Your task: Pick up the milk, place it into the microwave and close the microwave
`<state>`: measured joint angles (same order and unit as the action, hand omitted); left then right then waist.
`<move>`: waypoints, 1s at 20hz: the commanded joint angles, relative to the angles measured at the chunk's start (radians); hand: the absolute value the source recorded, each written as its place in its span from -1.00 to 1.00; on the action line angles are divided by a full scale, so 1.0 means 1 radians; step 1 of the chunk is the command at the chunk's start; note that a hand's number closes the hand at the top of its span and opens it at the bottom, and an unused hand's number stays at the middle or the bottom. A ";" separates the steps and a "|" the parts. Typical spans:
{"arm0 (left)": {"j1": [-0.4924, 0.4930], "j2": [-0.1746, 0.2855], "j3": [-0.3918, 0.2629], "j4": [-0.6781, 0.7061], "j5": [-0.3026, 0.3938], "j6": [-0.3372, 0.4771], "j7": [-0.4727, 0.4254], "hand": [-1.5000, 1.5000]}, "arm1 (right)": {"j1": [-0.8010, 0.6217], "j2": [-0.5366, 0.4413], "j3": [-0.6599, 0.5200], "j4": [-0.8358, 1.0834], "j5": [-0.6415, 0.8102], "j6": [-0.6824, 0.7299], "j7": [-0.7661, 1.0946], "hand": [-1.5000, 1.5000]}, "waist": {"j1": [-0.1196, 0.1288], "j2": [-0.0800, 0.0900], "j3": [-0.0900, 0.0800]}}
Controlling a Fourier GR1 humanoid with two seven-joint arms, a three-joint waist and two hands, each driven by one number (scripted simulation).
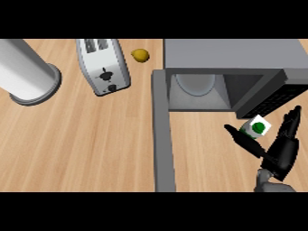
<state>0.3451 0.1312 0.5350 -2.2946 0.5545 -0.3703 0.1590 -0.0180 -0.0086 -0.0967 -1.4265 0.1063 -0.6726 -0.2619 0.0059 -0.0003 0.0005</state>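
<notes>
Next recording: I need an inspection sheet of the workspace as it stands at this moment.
Surface: wooden counter.
Job's things: milk stands on the counter just outside the microwave, near its front right corner; the microwave is open, with its door swung out toward the robot.
Clutter: toaster, small yellow fruit and white cylinder, all left of the microwave.
Hands: right hand is open, with the thumb and straight fingers on either side of the milk; left hand is not in view.
Cables: nothing seen.
Surroundings: nothing seen beyond the counter.
</notes>
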 commanded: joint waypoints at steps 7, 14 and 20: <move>0.075 -0.050 0.076 -0.046 0.063 -0.106 0.014 -1.00 | -0.021 -0.032 -0.116 0.204 -0.146 0.118 -0.220 -1.00 | 0.002 -0.001 0.000; -0.014 -0.095 0.013 -0.054 -0.036 -0.058 0.044 -1.00 | -0.052 -0.037 -0.181 0.439 -0.219 0.191 -0.430 -1.00 | -0.002 0.001 0.000; 0.027 -0.123 0.077 0.031 -0.033 -0.164 -0.044 -1.00 | -0.092 -0.066 -0.236 0.595 -0.242 0.192 -0.542 -1.00 | 0.000 0.000 0.000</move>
<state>0.3580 0.0403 0.5979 -2.2922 0.5504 -0.4853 0.1572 -0.1205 -0.0631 -0.3061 -0.8868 -0.1161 -0.4920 -0.7354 0.0074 0.0003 0.0006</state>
